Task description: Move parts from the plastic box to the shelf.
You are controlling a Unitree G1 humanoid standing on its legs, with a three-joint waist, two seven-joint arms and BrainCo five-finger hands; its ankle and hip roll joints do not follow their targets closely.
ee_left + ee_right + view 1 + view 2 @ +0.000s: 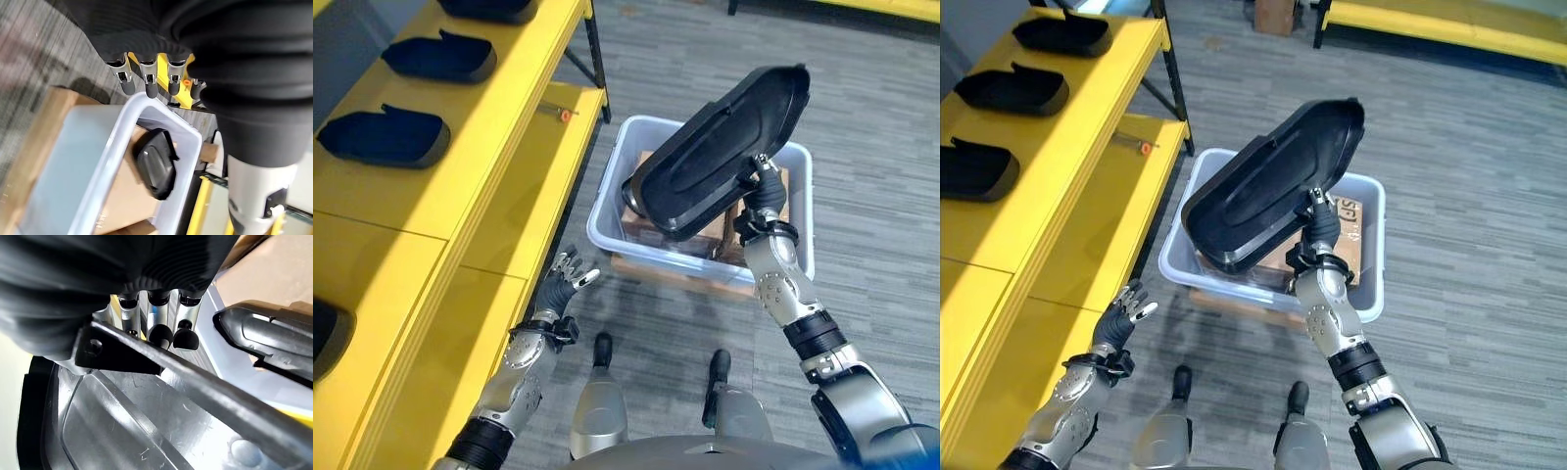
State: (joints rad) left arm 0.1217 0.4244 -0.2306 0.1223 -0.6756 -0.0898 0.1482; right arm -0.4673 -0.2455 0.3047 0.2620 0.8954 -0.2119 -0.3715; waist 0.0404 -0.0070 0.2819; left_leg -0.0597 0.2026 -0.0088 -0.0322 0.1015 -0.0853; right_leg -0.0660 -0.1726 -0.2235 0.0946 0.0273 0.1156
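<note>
We hold the black part (pixel 720 147) above the plastic box (pixel 622 157), right hand (pixel 762 191) fingers curled on its edge; left hand (pixel 563 284) relaxed open. We should keep it level swinging toward the shelf (pixel 489 127).

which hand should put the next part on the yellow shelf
Right. The right hand already grips a black part lifted above the plastic box. The left hand hangs open and empty beside the yellow shelf.
</note>
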